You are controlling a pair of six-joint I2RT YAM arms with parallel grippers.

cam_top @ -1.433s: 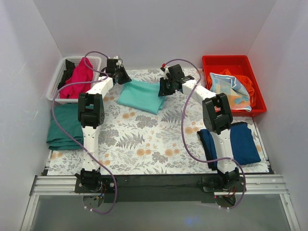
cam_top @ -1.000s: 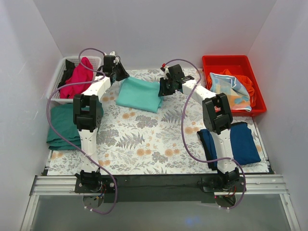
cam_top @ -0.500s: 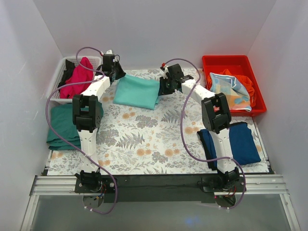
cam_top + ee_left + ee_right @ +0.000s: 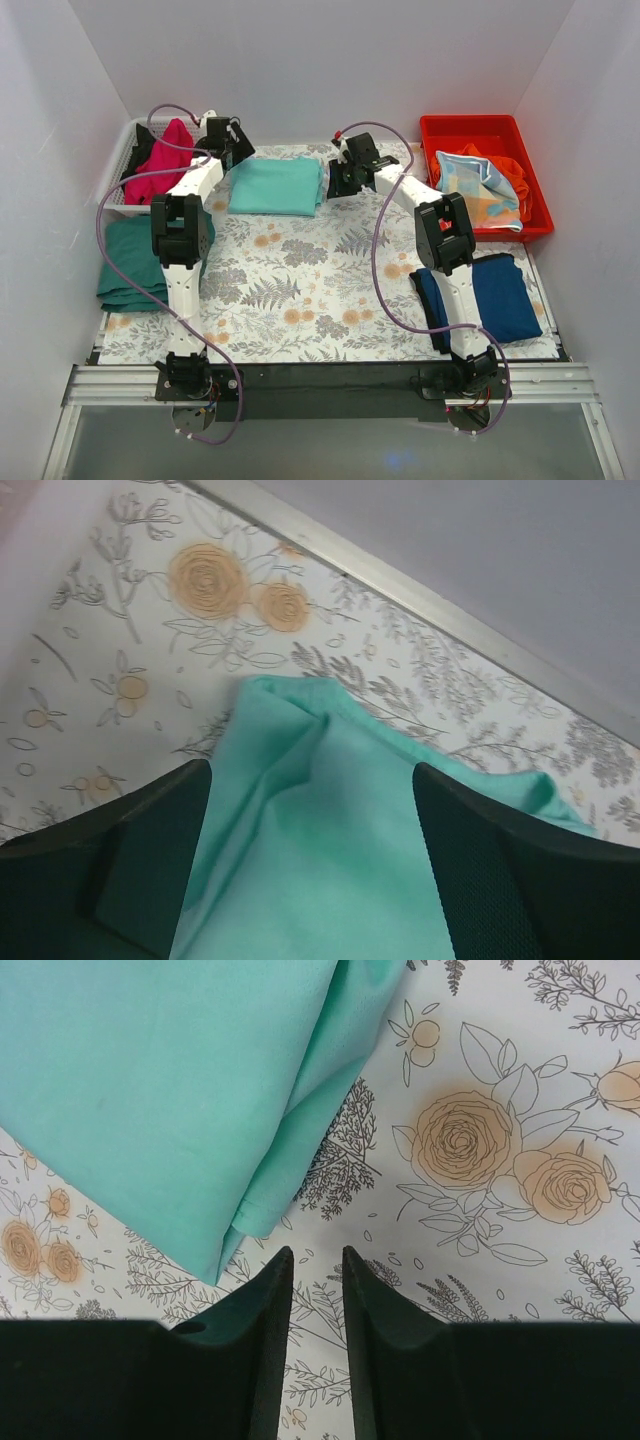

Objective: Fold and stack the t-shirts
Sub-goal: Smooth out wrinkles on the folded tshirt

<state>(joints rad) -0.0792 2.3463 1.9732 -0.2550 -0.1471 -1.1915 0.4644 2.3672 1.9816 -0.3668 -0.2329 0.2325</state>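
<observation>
The mint t-shirt [image 4: 275, 187] lies folded flat at the back of the floral cover. My left gripper [image 4: 235, 152] hangs over its far left corner. In the left wrist view the gripper [image 4: 310, 770] is open, its fingers wide apart above the mint cloth [image 4: 330, 860], gripping nothing. My right gripper [image 4: 335, 182] sits just off the shirt's right edge. In the right wrist view the gripper [image 4: 316, 1252] has a narrow empty gap over bare cover, and the mint shirt's corner [image 4: 150, 1080] lies ahead to the left.
A folded dark green shirt [image 4: 130, 262] lies at the left edge. Navy [image 4: 432, 300] and blue [image 4: 505, 298] folded shirts lie at the right. A white basket [image 4: 117, 180] holds a magenta shirt [image 4: 165, 155]. A red bin [image 4: 470, 122] holds patterned cloth.
The left arm pulled the mint shirt back and left, and it now lies flat. The left gripper opened and let go. The right gripper's fingers now stand off the shirt's edge.
</observation>
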